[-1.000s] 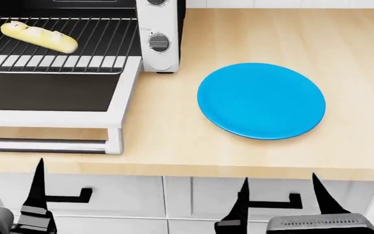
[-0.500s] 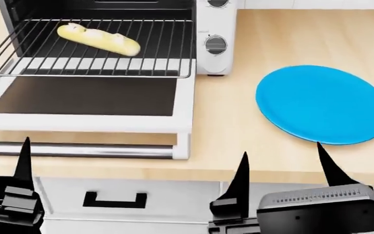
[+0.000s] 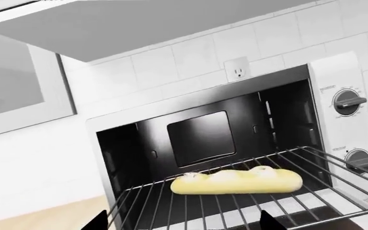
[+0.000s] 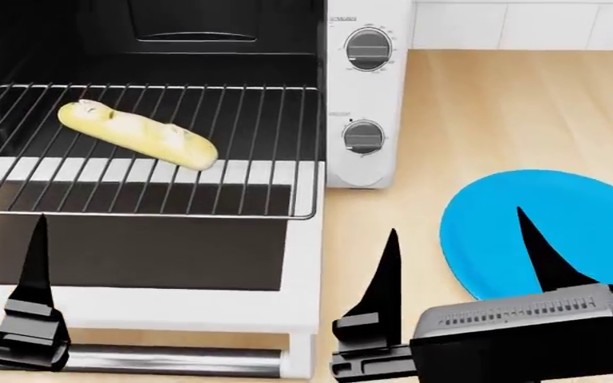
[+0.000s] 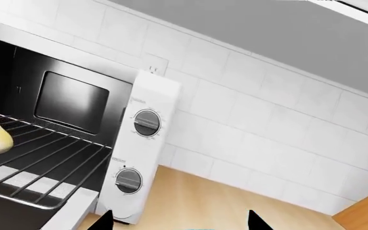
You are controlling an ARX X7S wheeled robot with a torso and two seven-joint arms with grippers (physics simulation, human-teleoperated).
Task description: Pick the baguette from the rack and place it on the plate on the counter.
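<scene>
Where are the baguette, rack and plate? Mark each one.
baguette point(image 4: 136, 134), head view, middle of the loaf.
rack point(image 4: 248, 120), head view, bare wires right of the loaf.
plate point(image 4: 583, 211), head view, bare blue surface.

White square-tiled wall point(image 5: 248, 110) behind, with a white power outlet point(image 3: 237, 70) above the white toaster oven point(image 4: 369, 96). Grey cabinet underside point(image 3: 158, 24) overhead. White-framed window panel point(image 3: 17, 86) beside it. Even, soft light.

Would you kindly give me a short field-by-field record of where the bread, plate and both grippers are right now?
baguette: lying on the rack, untouched
rack: pulled partly out of the toaster oven, over its open door
plate: on the counter, beside the oven, nothing on it
left gripper: empty, low before the oven door
right gripper: jaws open, empty, near the plate
</scene>
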